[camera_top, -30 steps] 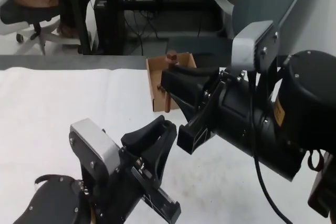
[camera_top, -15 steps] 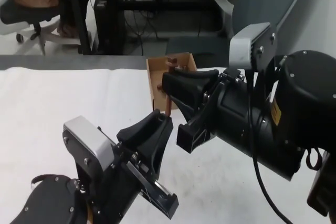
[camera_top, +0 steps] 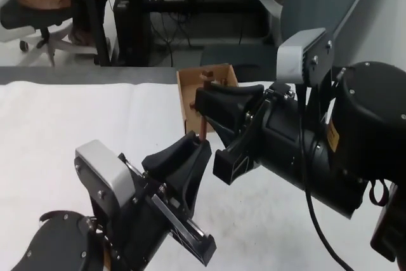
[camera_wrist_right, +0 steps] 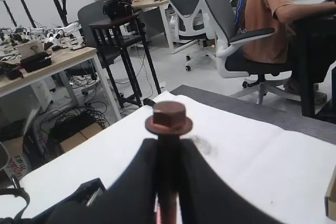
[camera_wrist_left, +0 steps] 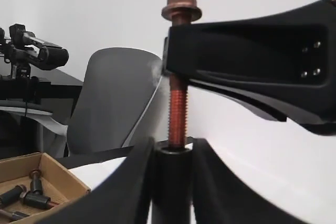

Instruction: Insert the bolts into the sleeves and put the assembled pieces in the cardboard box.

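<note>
Bolt [camera_wrist_left: 177,108], copper coloured, stands upright above the bench [camera_top: 63,125], in the gap between the two arms. Flanged head is at 12 o'clock, thread runs down to 6 o'clock.

Right gripper [camera_top: 203,101]: jaws clamped on the bolt shank just under the head. In the high view this arm lies at 4 o'clock of the bolt, with its fingers at the bolt's 3 o'clock side. The right wrist view looks along the fingers [camera_wrist_right: 131,182] at the head, which stands clear above them.

Left gripper [camera_top: 195,144]: jaws closed on a black sleeve [camera_wrist_left: 170,177], held upright directly below the bolt. In the high view this arm lies at 7 o'clock of the bolt.

Engagement: the lower end of the thread sits in the mouth of the sleeve. A long run of bare thread shows between the sleeve top and the right gripper's finger. Bolt and sleeve look in line. How deep the tip goes cannot be told, since the sleeve and the fingers hide it.

Cardboard box [camera_top: 188,90]: on the bench at the far edge, at 12 o'clock of the bolt in the high view, partly behind the right gripper. Open top. Several assembled pieces [camera_wrist_left: 32,198] lie on its floor. Exact count cannot be told.
</note>
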Robot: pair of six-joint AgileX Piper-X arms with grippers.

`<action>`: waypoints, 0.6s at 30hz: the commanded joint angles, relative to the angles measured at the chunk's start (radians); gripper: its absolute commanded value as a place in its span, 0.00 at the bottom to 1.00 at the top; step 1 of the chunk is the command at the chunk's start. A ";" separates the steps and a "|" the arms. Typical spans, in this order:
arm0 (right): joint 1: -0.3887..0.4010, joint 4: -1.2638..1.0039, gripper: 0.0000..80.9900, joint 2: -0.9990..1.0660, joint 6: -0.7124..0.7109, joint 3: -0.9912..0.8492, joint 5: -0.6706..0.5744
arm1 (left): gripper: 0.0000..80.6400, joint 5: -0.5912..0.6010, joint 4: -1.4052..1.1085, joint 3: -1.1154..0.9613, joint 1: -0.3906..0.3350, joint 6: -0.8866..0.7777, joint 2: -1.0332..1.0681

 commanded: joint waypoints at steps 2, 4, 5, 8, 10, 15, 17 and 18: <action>0.004 -0.005 0.01 0.004 0.031 -0.009 -0.011 | 0.02 0.023 -0.079 -0.008 -0.002 0.008 -0.006; 0.008 -0.005 0.01 0.004 0.036 -0.009 -0.011 | 0.02 0.023 -0.079 -0.008 -0.002 0.006 -0.006; 0.008 -0.005 0.01 0.004 0.038 -0.009 -0.011 | 0.02 0.023 -0.079 -0.008 -0.002 0.001 -0.006; 0.022 -0.005 0.01 0.004 0.045 -0.009 -0.011 | 0.02 0.023 -0.079 -0.008 -0.002 -0.001 -0.006; 0.029 -0.005 0.01 0.004 0.052 -0.009 -0.011 | 0.02 0.023 -0.079 -0.008 -0.002 -0.001 -0.006; 0.041 0.005 0.01 0.004 0.052 -0.009 -0.011 | 0.02 0.023 -0.079 -0.008 -0.002 -0.001 -0.006; 0.041 0.021 0.01 0.004 0.052 -0.009 -0.011 | 0.02 0.023 -0.081 -0.008 -0.002 -0.001 -0.006; 0.041 0.033 0.01 0.004 0.052 -0.009 -0.011 | 0.02 0.023 -0.087 -0.008 -0.002 -0.001 -0.006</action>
